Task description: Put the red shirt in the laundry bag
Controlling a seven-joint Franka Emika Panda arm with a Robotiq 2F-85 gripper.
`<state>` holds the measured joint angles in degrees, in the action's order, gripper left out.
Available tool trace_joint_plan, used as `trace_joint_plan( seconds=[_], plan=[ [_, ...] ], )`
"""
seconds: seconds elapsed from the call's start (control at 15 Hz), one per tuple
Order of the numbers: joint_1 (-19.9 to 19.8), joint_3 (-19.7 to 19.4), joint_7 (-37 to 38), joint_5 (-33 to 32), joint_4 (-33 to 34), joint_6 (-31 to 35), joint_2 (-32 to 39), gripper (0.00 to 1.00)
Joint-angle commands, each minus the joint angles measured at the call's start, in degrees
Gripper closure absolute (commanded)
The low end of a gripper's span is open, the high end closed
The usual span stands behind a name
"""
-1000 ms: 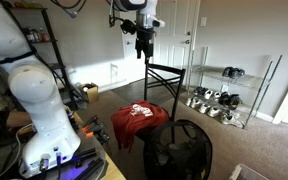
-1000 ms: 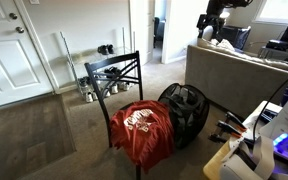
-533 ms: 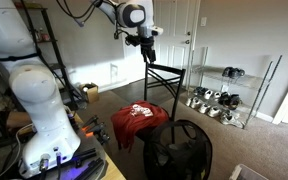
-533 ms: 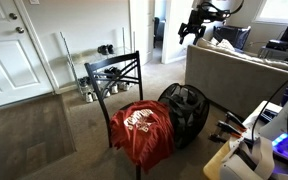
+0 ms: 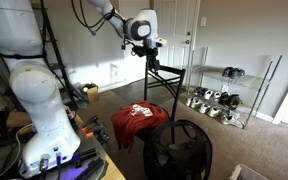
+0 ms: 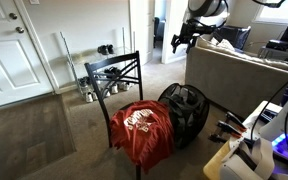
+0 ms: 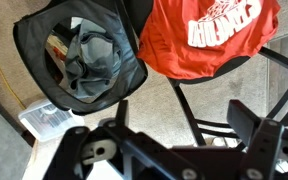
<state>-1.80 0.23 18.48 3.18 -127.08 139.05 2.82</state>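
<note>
The red shirt [image 5: 136,118] with white print is draped over the seat of a black metal chair [image 5: 164,80]. It also shows in the other exterior view [image 6: 144,130] and at the top right of the wrist view [image 7: 209,35]. The black round laundry bag [image 5: 179,150] stands on the carpet next to the chair [image 6: 187,108]. In the wrist view [image 7: 32,60] it holds grey clothes. My gripper [image 5: 149,58] hangs in the air off to the side of the chair back, higher than the shirt [image 6: 179,42]. Its jaws [image 7: 184,120] are open and empty.
A wire shoe rack [image 5: 219,95] with several shoes stands against the far wall by a white door [image 5: 189,40]. A grey couch [image 6: 244,70] is behind the bag. Another white door [image 6: 9,50] is at the side. A white box [image 7: 49,120] lies by the bag.
The arm has swung and lowered, bringing the gripper toward the chair back. The shirt, chair and bag have not moved.
</note>
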Motion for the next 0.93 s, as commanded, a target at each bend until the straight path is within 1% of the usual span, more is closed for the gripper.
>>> trace_joint_plan(
  seconds=[0.0, 0.53, 0.6, 0.67, 0.87],
  plan=[
    [0.6, -0.6, 0.0, -0.1, 0.4, -0.2, 0.4, 0.00],
    [0.8, -0.5, 0.0, -0.2, 0.6, -0.2, 0.7, 0.00],
    [1.3, 0.1, -0.7, 1.1, -0.5, 3.0, 1.1, 0.00],
    [1.8, 0.6, -0.8, 2.1, -1.0, 4.7, 1.8, 0.00],
    [4.2, 3.1, -2.0, 6.9, -1.6, 11.3, 6.3, 0.00]
  ],
)
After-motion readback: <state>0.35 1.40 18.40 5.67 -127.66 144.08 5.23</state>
